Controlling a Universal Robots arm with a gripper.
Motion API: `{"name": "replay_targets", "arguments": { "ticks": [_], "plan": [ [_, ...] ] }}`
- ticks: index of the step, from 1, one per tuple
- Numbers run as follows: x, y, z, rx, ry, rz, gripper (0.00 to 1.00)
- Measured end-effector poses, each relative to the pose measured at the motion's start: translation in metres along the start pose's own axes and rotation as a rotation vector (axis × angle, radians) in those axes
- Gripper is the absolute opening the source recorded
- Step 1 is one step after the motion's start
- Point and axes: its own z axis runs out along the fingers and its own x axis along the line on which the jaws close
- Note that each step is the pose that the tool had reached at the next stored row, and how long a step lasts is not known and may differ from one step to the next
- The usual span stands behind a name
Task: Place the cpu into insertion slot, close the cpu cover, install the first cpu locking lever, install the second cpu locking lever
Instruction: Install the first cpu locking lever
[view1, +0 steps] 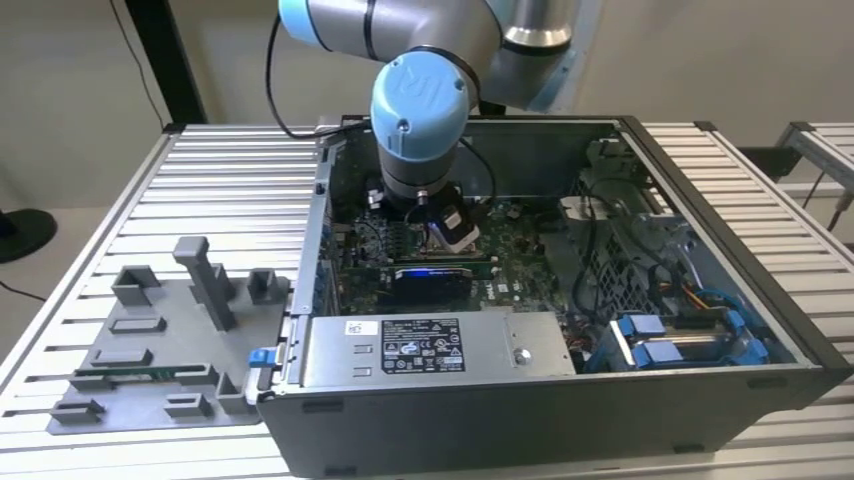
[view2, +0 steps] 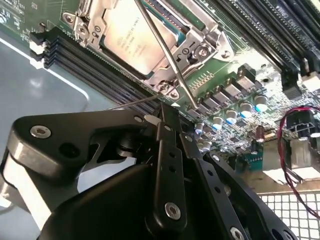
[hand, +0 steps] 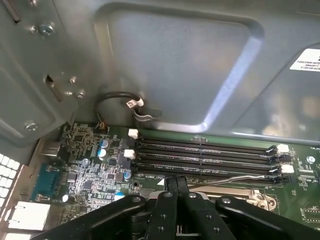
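Note:
In the second wrist view the cpu lies flat in the insertion slot on the green board. The silvery cpu cover is down around it. One thin locking lever runs slanted across the cover, standing up off it. A second thin lever runs along the slot's edge to my fingertips. My gripper is shut, its tips together right beside that lever's end; the same lever and gripper appear in the first wrist view. In the exterior view the gripper hangs low inside the open computer case.
Several long black memory slots lie beside the socket, with the case's grey metal wall behind them. Red and black cables hang nearby. A power supply and blue drive cage sit at the case front. A grey fixture tray lies outside.

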Motion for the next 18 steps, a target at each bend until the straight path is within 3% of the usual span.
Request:
{"name": "replay_targets", "arguments": {
  "ticks": [9, 18],
  "plan": [
    [-0.0036, 0.0040, 0.0034, -0.0029, -0.0005, 0.000, 0.00],
    [-0.0054, 0.0027, 0.0063, -0.0047, -0.0003, 0.000, 0.00]
  ]
}}
